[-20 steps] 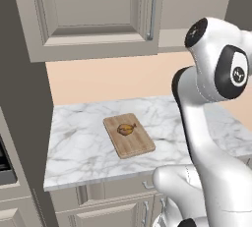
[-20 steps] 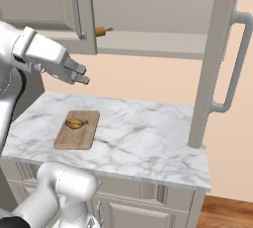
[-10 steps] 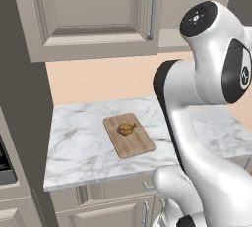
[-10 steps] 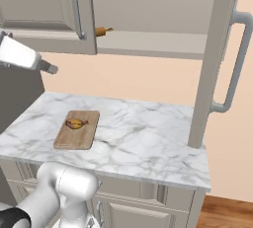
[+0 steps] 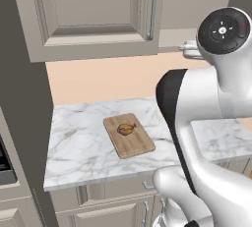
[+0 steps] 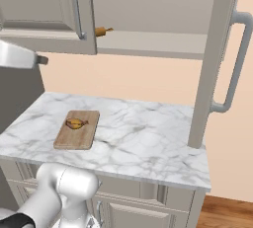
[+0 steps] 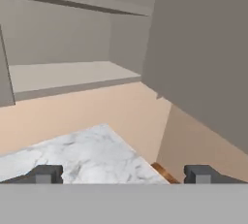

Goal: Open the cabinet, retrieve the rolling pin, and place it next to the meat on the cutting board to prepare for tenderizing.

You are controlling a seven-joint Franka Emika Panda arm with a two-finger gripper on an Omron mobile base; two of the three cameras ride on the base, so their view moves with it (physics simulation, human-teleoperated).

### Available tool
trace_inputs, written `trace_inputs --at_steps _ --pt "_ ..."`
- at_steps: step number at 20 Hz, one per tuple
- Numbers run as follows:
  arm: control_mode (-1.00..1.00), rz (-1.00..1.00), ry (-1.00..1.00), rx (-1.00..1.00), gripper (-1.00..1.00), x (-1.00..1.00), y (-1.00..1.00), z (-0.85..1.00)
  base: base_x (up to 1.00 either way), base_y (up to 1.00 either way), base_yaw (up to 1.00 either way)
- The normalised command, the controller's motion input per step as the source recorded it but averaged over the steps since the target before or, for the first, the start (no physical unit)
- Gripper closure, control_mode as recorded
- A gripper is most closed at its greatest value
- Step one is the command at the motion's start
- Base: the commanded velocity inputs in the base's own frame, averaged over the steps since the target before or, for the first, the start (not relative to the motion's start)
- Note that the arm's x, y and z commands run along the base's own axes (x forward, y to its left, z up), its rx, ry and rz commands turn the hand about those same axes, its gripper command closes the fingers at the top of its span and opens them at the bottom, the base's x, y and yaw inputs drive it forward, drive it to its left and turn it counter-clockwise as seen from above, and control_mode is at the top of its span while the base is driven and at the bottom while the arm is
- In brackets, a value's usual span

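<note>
The big beige-grey cabinet [image 6: 44,15] has shiny silver handles. The flat light-brown wooden cutting board [image 5: 129,135] has stripy grain, and the little meat lump [image 5: 126,129] is golden-brown. The white counter [image 6: 143,138] has grey marble swirls.

No legible text, labels, brand marks, numbers or signs in any of the views. The cabinet [image 6: 49,15] doors are plain panels with bare metal handles. The cutting board [image 5: 129,134] shows wood grain only. The marble bench [image 6: 148,133] carries veining, no markings. The round dark cap on the arm's joint [image 5: 224,24] has small light and red dots, too small to read as characters.
</note>
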Motion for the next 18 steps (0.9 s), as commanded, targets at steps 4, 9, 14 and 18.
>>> trace_inputs --at_steps 4,9,14,18 --pt "-1.0 0.29 -0.3 0.02 -1.0 0.28 0.25 0.0 0.0 0.0 0.0" --pt "-1.0 0.22 -0.26 0.01 -1.0 0.18 0.2 0.11 0.0 0.0 0.0" --pt "-1.0 0.03 -0.16 0.0 -1.0 0.2 0.16 0.13 0.0 0.0 0.0" --pt "-1.0 0.0 -0.11 0.0 -1.0 0.33 0.25 0.02 0.0 0.0 0.0"
